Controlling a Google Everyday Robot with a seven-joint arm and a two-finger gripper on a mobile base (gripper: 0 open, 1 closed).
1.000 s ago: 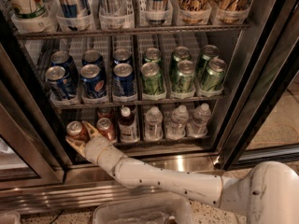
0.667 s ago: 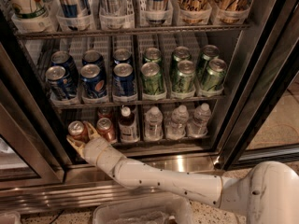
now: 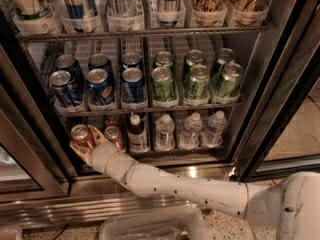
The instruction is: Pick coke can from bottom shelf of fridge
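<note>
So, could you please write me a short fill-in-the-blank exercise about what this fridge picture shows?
1. The gripper is at a coke can on the fridge's ___ shelf.
2. The rack above holds blue cans and ___ cans.
3. The dark bottle beside the coke cans has a ___ cap.
4. ___ clear bottles stand to its right.

Missing words: bottom; green; white; three.

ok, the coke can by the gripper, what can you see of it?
The coke can is small, red, metal-looking, with a silver top. It stands upright at the front left end of the bottom shelf, a second red can just to its right. The gripper is right at it from the front, hiding its lower part; its fingers are closed on the can.
</note>
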